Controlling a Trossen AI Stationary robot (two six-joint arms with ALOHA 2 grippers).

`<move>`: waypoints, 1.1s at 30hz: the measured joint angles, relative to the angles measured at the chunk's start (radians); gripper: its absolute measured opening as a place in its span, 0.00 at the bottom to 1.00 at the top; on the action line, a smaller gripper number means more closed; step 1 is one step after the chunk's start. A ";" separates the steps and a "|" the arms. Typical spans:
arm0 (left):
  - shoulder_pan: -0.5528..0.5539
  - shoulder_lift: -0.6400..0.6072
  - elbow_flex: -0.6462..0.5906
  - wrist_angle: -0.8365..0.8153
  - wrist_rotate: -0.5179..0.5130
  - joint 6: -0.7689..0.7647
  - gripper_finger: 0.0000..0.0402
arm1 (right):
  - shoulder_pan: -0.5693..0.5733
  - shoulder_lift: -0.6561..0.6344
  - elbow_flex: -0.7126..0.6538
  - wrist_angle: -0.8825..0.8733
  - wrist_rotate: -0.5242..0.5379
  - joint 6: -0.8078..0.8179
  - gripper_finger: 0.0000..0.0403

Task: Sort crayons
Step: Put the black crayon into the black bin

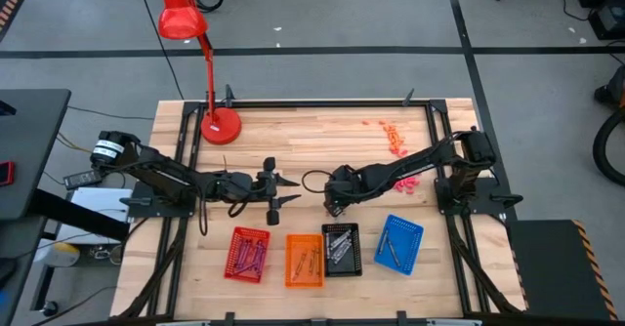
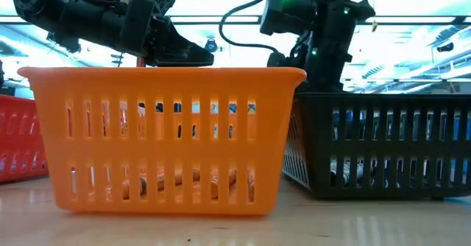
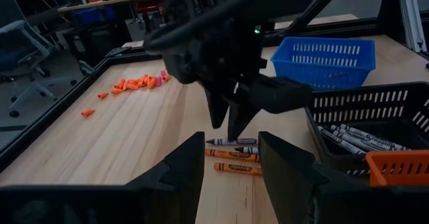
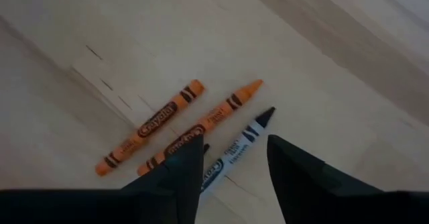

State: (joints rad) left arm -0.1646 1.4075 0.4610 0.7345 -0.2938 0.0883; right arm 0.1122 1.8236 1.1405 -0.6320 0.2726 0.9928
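Most crayons already lie in the 4 trays: red tray [image 1: 245, 254], orange tray [image 1: 304, 260], black tray [image 1: 342, 249], blue tray [image 1: 398, 244]. Behind the trays, 4 crayons [image 4: 191, 133] remain on the table [image 1: 312, 141], 2 orange and 2 dark. The right gripper [image 4: 231, 170] hangs over the dark ones, fingers part open and empty. The left gripper [image 3: 231, 177] waits near, also part open. In my judgement, sorting is nearly finished

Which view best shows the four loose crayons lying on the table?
Right wrist view: two orange crayons and two black crayons, one mostly hidden by a finger, are in the frame. Left wrist view shows them partly hidden; the high and low views don't show them.
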 joint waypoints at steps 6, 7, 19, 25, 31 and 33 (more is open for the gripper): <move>0.000 0.000 0.000 -0.001 0.000 -0.001 0.38 | -0.002 0.031 0.000 -0.017 -0.019 0.028 0.41; 0.000 0.000 0.000 -0.002 0.000 -0.001 0.38 | -0.001 0.038 0.000 -0.017 -0.020 0.029 0.41; 0.000 0.000 0.000 -0.001 0.000 -0.001 0.38 | -0.006 0.083 0.005 -0.031 -0.052 -0.006 0.37; 0.000 0.000 0.000 -0.001 0.000 -0.001 0.38 | -0.015 0.083 0.004 -0.024 -0.086 -0.053 0.24; 0.000 0.000 0.000 -0.001 0.000 0.000 0.38 | -0.016 0.083 0.003 -0.016 -0.087 -0.124 0.08; 0.000 0.000 0.000 -0.001 0.000 0.000 0.38 | -0.016 0.083 0.003 -0.015 -0.087 -0.139 0.04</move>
State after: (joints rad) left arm -0.1650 1.4075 0.4610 0.7334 -0.2937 0.0883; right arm 0.0959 1.9068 1.1438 -0.6468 0.1856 0.8540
